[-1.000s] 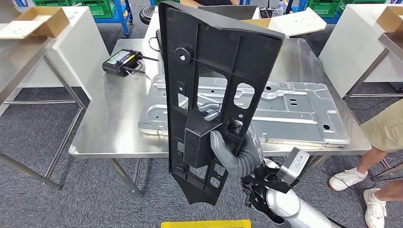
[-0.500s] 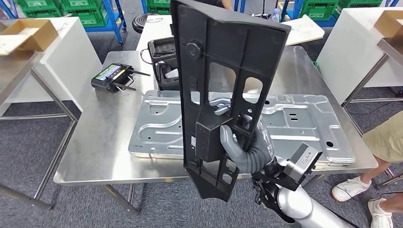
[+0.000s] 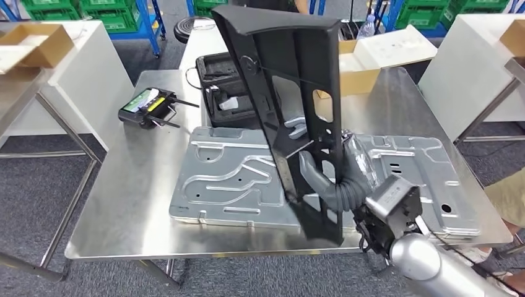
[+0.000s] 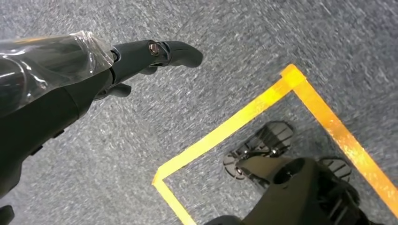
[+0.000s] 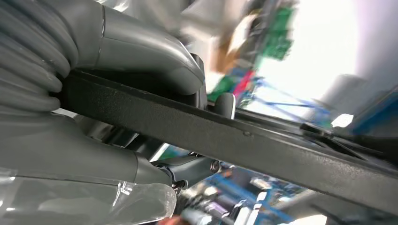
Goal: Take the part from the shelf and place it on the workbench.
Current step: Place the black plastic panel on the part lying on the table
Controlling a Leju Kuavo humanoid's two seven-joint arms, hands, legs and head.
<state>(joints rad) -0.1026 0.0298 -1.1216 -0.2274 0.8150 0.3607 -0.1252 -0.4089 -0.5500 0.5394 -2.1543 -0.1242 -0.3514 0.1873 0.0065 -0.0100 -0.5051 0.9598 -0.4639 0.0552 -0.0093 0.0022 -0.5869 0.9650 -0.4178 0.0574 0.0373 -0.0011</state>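
One part (image 3: 291, 105), now tilted, over workbench (image 3: 130, 185)

Grey carpet floor (image 3: 124, 272) with yellow tape (image 4: 244, 117) — white tables (image 3: 93, 68) flank the steel worktop (image 3: 124, 204); green crates (image 3: 124, 11) stand behind.

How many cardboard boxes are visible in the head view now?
3. One cardboard box on the white table at far left, one behind the held black part, one cut by the right edge. Others may be hidden.

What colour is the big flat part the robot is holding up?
Black, clearest in the head view: the part.
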